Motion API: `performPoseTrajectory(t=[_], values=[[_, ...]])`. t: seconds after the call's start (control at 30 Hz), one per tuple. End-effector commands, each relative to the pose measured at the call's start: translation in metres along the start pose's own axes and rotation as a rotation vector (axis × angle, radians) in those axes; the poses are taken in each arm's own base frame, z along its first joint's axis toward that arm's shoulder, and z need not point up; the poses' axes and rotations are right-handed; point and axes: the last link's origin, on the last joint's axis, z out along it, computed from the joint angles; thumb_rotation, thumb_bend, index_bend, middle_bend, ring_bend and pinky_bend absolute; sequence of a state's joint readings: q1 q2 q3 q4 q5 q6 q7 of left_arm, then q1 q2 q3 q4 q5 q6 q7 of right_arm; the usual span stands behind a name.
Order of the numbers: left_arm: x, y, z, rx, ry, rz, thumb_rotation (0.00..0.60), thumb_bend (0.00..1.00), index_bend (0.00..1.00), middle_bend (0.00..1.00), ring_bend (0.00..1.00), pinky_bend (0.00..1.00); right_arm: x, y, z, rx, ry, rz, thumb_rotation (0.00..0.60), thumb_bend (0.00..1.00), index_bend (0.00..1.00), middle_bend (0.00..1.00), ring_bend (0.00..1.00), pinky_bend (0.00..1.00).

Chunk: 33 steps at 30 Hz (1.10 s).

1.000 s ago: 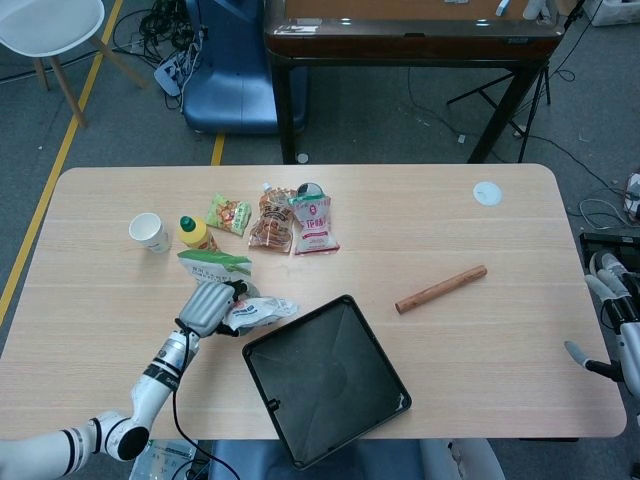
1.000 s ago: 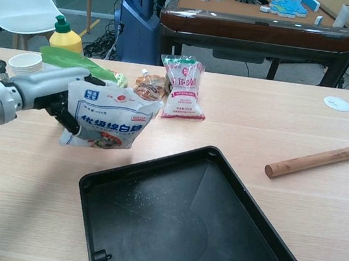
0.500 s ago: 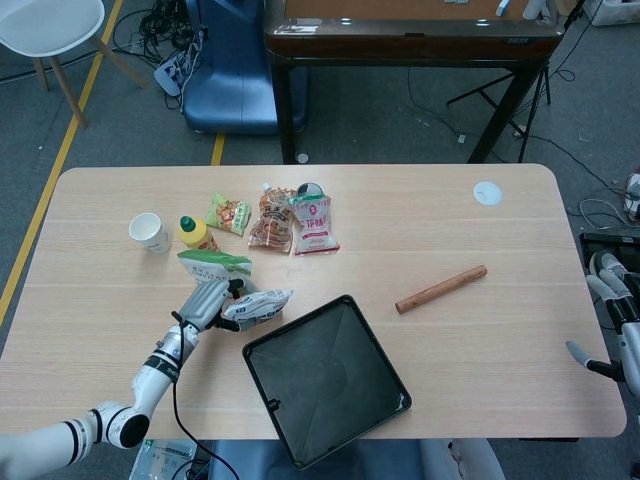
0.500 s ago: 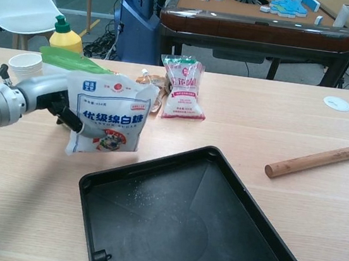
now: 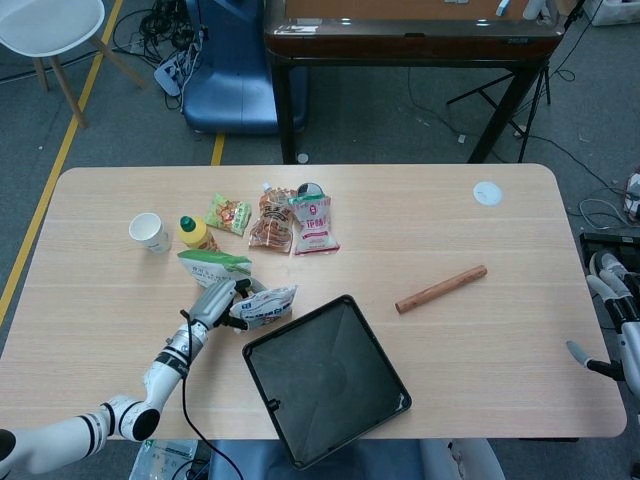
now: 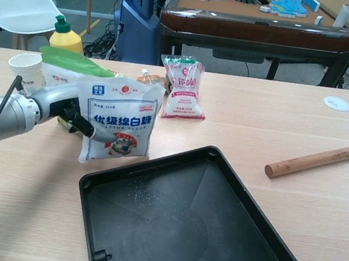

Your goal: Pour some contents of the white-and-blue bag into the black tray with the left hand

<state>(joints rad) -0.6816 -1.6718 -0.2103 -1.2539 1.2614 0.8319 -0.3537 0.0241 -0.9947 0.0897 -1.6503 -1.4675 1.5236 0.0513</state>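
- Chest view shows the left hand (image 6: 68,114) gripping the white-and-blue bag (image 6: 120,126) from its left side; a second ago the bag was tipped up off the table, and now it stands upright with its bottom on the wood.
- The bag has also moved closer to the black tray (image 6: 189,221), now just beside its far left edge.
- From the head view, the left hand (image 5: 217,303) has drawn nearer the tray (image 5: 325,378) too.
- The tray holds only a faint dusting of white grains.
- The paper cup (image 6: 28,70) stands upright, contents not visible.
- The right hand (image 5: 610,290) sits at the table's far right edge; I cannot tell how its fingers lie.
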Motion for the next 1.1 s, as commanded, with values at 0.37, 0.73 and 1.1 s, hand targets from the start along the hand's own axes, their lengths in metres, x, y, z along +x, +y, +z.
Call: performPoseTrajectory(t=[0.37, 0.73, 1.1], values=[[-0.008, -0.001, 0.004, 0.028, -0.066, -0.076, 0.600, 0.21, 0.26, 0.41, 0.37, 0.60, 0.000, 0.001, 0.001, -0.004, -0.002, -0.001, 0.600, 0.19, 0.07, 0.13, 0.03, 0.16], [-0.009, 0.002, 0.000, -0.012, -0.058, -0.042, 0.600, 0.21, 0.16, 0.29, 0.27, 0.52, 0.000, 0.000, 0.000, -0.006, 0.001, -0.002, 0.600, 0.19, 0.07, 0.13, 0.03, 0.16], [-0.009, 0.008, -0.011, -0.042, -0.069, -0.023, 0.600, 0.21, 0.10, 0.25, 0.24, 0.49, 0.000, 0.001, 0.000, -0.005, 0.003, 0.001, 0.600, 0.19, 0.07, 0.13, 0.02, 0.16]])
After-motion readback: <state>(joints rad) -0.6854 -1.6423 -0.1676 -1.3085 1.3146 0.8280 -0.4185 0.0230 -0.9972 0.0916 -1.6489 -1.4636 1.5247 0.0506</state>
